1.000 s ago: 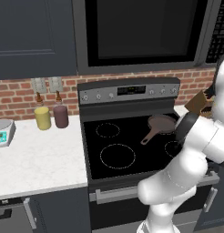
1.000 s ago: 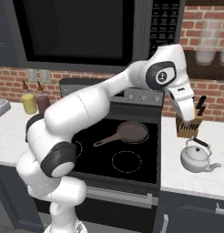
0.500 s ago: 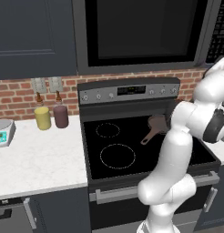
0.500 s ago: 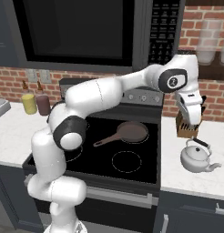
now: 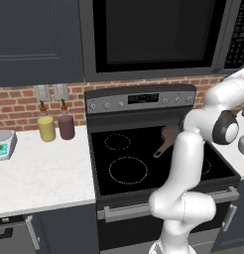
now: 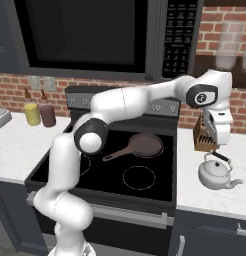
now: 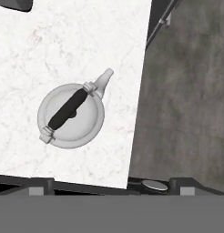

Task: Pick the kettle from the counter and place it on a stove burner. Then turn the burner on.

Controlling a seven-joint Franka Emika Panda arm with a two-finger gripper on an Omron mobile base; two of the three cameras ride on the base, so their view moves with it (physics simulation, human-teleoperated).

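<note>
The kettle (image 6: 216, 172) stands upright on the white desk (image 6: 205, 197) just to the right of the black cooktop (image 6: 120, 165), with its spout pointing away from the cooktop and a wooden knife block (image 6: 201, 135) just behind it against the brick wall. From the hand camera the kettle (image 7: 71, 115) lies straight below, its dark handle grip running across the round lid and the spout aimed toward the desk's front edge. The claw (image 6: 218, 140) hangs over the kettle, apart from it, with its jaws spread wide and holding nothing. On the cooktop a brown skillet (image 6: 140, 146) sits on a rear ring, well left of the kettle. The big dashed burner (image 5: 128, 170) lies at the cooktop's front left, bare and dark.
</note>
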